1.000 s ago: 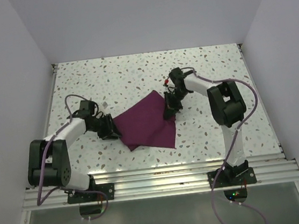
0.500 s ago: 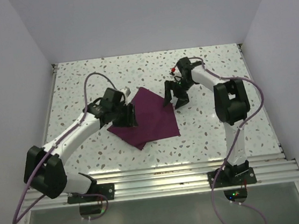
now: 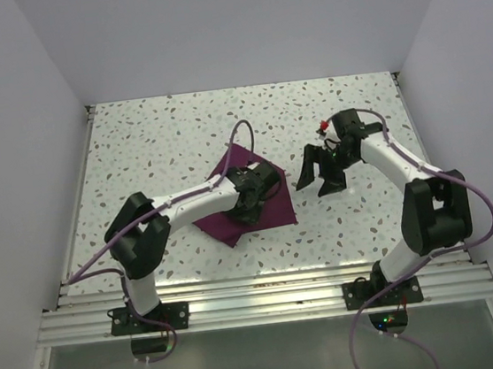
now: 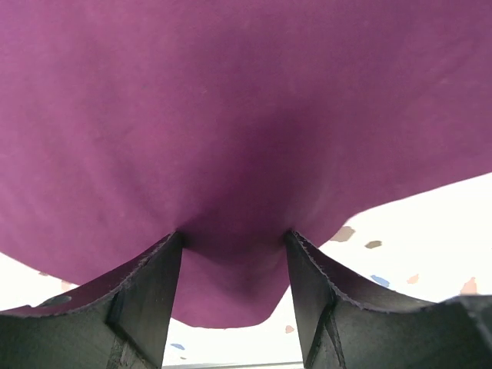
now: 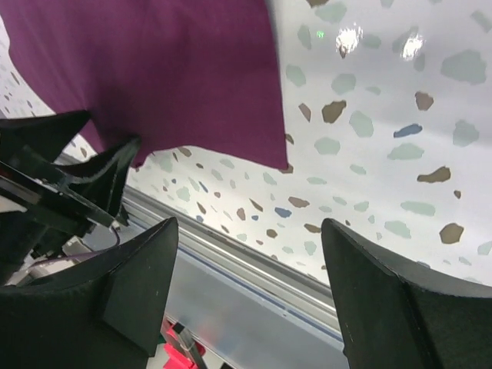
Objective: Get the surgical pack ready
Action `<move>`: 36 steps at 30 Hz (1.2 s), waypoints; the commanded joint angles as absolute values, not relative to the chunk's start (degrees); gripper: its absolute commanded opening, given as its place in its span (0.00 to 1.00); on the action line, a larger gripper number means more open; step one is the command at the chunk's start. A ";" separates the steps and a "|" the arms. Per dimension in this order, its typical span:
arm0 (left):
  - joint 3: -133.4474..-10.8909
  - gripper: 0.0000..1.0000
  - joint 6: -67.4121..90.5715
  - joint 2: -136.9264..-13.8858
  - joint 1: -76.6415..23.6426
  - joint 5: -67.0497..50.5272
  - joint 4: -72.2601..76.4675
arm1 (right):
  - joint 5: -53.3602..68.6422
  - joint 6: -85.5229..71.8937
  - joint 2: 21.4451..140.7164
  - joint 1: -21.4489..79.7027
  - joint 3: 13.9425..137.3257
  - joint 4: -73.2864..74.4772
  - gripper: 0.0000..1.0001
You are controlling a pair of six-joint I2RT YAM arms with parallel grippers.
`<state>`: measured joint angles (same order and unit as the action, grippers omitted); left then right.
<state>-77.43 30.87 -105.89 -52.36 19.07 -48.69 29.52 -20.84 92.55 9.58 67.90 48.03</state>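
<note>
Left gripper stands parted astride a fold of the maroon cloth, hovering just above it, we judge. The right gripper gapes wide beside the cloth, empty.

top view, centre: the left arm's black two-finger gripper hides the middle of the folded maroon-purple cloth and its own fingertips. left wrist view: the cloth runs off the top, left and right edges. right wrist view: it is cut off at the upper left corner.

Maroon-purple cloth on white, multicolour-speckled table.
</note>
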 commanded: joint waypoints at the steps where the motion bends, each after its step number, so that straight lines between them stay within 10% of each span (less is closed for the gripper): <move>1: -79.98 0.61 32.34 -105.64 -53.43 24.87 -51.77 | 30.32 -20.65 88.60 9.76 63.83 45.62 0.79; 26: -84.29 0.49 31.99 -116.10 -57.74 33.13 -56.08 | 33.66 -23.03 86.75 9.84 57.39 40.87 0.81; 36: -88.06 0.01 28.92 -116.02 -57.74 31.38 -56.16 | 38.39 -25.48 89.12 10.19 56.25 36.67 0.80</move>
